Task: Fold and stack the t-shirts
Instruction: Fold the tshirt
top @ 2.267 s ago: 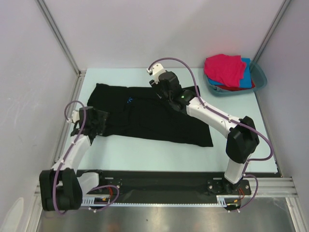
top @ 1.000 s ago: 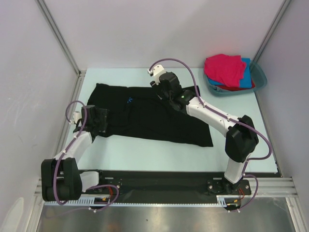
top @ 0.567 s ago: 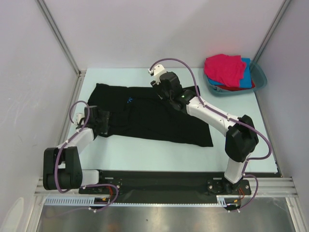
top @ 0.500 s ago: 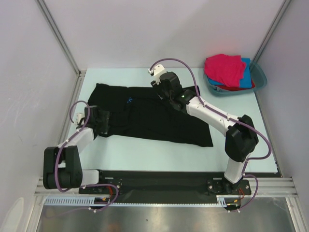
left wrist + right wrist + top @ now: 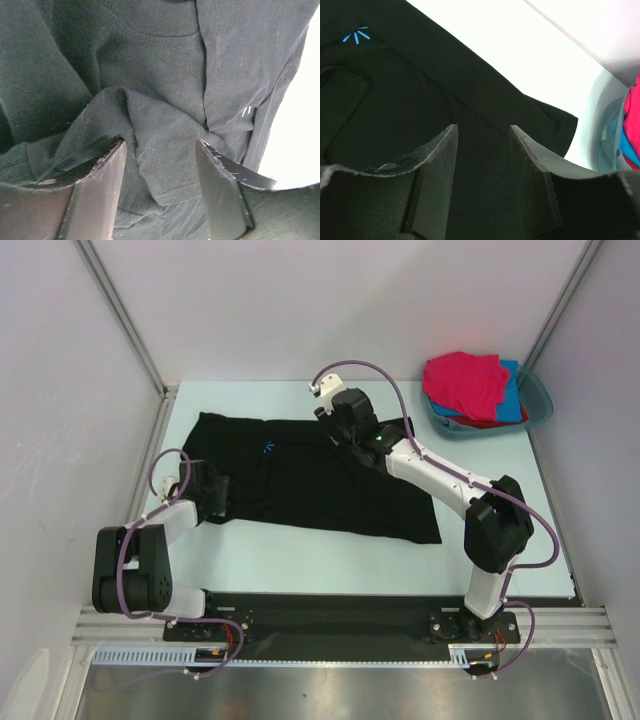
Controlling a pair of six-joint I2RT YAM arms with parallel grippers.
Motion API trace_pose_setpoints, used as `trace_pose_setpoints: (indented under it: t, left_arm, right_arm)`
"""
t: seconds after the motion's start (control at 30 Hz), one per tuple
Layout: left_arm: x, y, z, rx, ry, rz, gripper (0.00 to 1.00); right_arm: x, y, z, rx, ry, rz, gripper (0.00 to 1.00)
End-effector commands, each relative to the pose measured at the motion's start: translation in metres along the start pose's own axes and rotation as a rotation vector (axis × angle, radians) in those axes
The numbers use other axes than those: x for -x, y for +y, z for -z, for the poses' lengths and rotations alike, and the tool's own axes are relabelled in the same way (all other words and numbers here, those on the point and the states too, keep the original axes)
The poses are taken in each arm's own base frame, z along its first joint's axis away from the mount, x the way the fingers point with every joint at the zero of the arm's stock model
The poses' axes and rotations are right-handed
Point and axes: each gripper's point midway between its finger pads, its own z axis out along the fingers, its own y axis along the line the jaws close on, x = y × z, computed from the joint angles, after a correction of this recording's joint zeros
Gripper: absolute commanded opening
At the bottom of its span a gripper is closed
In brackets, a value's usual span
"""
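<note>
A large black t-shirt (image 5: 310, 480) lies spread on the pale table, with a small blue mark (image 5: 269, 448) near its collar. My left gripper (image 5: 222, 495) is open over the shirt's crumpled near-left sleeve (image 5: 160, 150), its fingers either side of a cloth fold. My right gripper (image 5: 333, 432) is part open high above the shirt's far part (image 5: 485, 100), holding nothing. A magenta-pink shirt (image 5: 465, 382) lies on top of a bright blue one (image 5: 512, 400) and a red one (image 5: 490, 421) at the far right.
The three coloured shirts sit piled in a teal plastic basin (image 5: 540, 400) at the far right corner; its rim also shows in the right wrist view (image 5: 607, 145). Metal frame posts (image 5: 120, 315) and white walls bound the table on three sides.
My left arm's elbow has moved forward, away from the near edge, and its gripper has shifted a little right onto the sleeve. My right arm has hardly moved.
</note>
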Motion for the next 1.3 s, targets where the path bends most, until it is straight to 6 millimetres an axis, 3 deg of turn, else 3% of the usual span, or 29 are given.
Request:
trace_pose_setpoints:
  t: [0.0, 0.13, 0.17, 0.2, 0.27, 0.3, 0.57, 0.67, 0.77, 0.9, 1.27]
  left_arm:
    - [0.0, -0.013, -0.002, -0.04, -0.005, 0.006, 0.61]
    - [-0.002, -0.008, -0.007, -0.018, 0.002, 0.004, 0.47]
    - [-0.002, -0.013, -0.009, -0.038, 0.003, 0.004, 0.4]
    - [-0.002, -0.014, -0.01, -0.04, 0.004, 0.003, 0.25]
    - [-0.005, -0.012, -0.013, -0.032, 0.017, 0.003, 0.06]
    - [-0.005, -0.012, -0.013, -0.03, 0.019, 0.003, 0.0]
    - [-0.003, -0.02, -0.007, -0.06, 0.016, 0.001, 0.0]
    - [0.002, -0.033, 0.001, -0.094, 0.0, -0.005, 0.0]
    - [0.011, -0.058, 0.011, -0.148, -0.031, -0.012, 0.0]
    - [0.02, -0.073, 0.013, -0.167, -0.044, -0.013, 0.0]
    - [0.061, -0.1, -0.011, -0.154, -0.092, 0.021, 0.0]
  right_arm:
    - [0.007, -0.004, -0.002, -0.007, -0.018, -0.014, 0.51]
    - [0.005, -0.005, -0.003, -0.01, -0.011, -0.012, 0.51]
    - [0.003, -0.005, -0.004, -0.012, -0.008, -0.01, 0.51]
    - [0.003, -0.006, -0.003, -0.016, -0.005, -0.01, 0.51]
    - [0.003, -0.008, -0.004, -0.021, -0.005, -0.012, 0.51]
    - [0.003, -0.009, -0.004, -0.022, -0.004, -0.012, 0.51]
    - [0.002, -0.007, -0.005, -0.02, -0.001, -0.013, 0.51]
    - [0.001, -0.007, -0.005, -0.019, 0.002, -0.012, 0.51]
    - [0.0, -0.007, -0.005, -0.019, 0.005, -0.012, 0.51]
    - [0.0, -0.008, -0.005, -0.02, 0.005, -0.009, 0.5]
    - [-0.01, -0.011, -0.009, -0.021, 0.031, -0.01, 0.5]
